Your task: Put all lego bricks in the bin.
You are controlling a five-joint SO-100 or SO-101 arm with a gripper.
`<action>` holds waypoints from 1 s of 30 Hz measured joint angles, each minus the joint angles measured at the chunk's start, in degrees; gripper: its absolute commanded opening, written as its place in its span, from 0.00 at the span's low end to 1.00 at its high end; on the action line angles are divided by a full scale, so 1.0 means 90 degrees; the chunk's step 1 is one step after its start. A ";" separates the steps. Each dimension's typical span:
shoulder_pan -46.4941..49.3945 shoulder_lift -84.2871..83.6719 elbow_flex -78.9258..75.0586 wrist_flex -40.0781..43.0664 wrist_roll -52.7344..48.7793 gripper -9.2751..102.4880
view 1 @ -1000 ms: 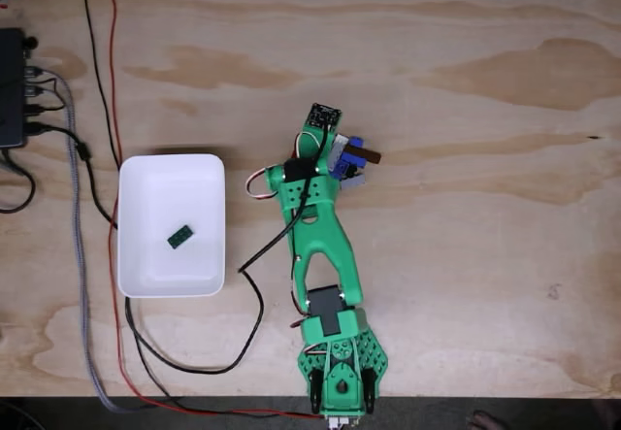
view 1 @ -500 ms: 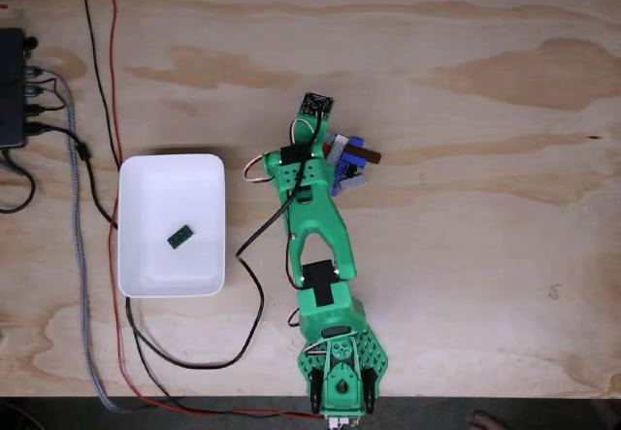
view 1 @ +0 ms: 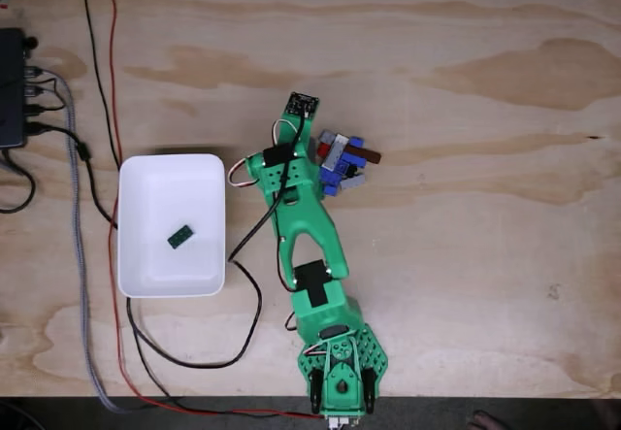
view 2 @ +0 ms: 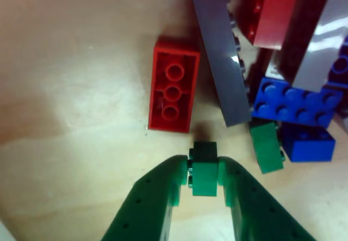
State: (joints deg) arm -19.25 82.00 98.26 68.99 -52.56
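Pale plywood tabletop (view 1: 466, 255), evenly lit

No readable text, label, brand, number or sign is showing in either view. The studs and undersides of the small plastic lego bricks (view 2: 173, 93) are appearing blurred in the close view, and the white rectangular plastic bin (view 1: 171, 182) and pale plywood table (view 1: 466, 255) are showing plain, unmarked surfaces.
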 measured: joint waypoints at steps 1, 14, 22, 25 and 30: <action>-0.0078 0.0244 -0.0078 0.0176 0.0244 0.08; -0.3428 0.1826 -0.2666 0.2754 0.2842 0.08; -0.4199 -0.0205 -0.2773 0.2061 0.3057 0.47; -0.4033 -0.0215 -0.2793 0.1953 0.3057 0.43; -0.3135 0.0342 -0.2754 0.2324 0.2402 0.42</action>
State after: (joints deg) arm -47.46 85.08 73.48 89.91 -30.94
